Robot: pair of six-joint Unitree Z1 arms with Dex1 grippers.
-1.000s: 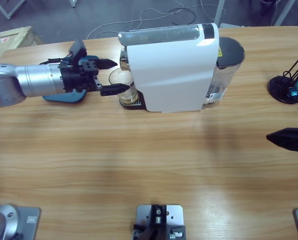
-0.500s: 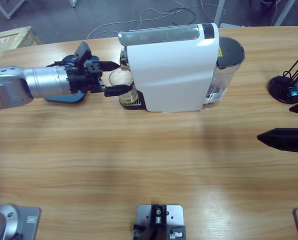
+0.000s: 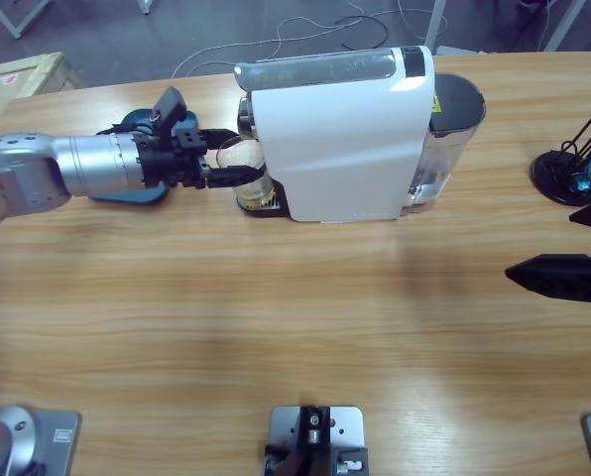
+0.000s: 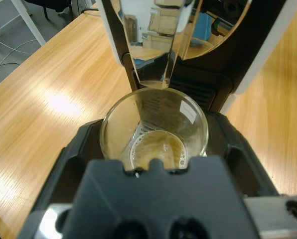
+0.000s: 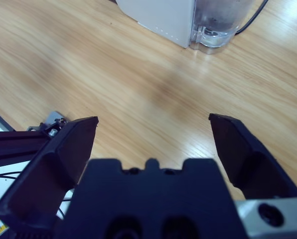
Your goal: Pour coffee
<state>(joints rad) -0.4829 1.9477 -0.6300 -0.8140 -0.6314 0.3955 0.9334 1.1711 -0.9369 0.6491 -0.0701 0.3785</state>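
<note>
Wooden table (image 3: 276, 317) bears white machine (image 3: 345, 139); cables (image 3: 305, 40) on floor behind.

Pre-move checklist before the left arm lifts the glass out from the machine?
1. Left gripper jaws either side of the glass tumbler: ok.
2. Jaws firmly clamped on the tumbler: cannot tell, contact is hidden.
3. Coffee in the tumbler: ok, a shallow amber layer.
4. Tumbler upright under the spout of the coffee machine: ok.
5. Spout finished dripping: cannot tell.
6. Right gripper open and away from the machine: ok.
</note>
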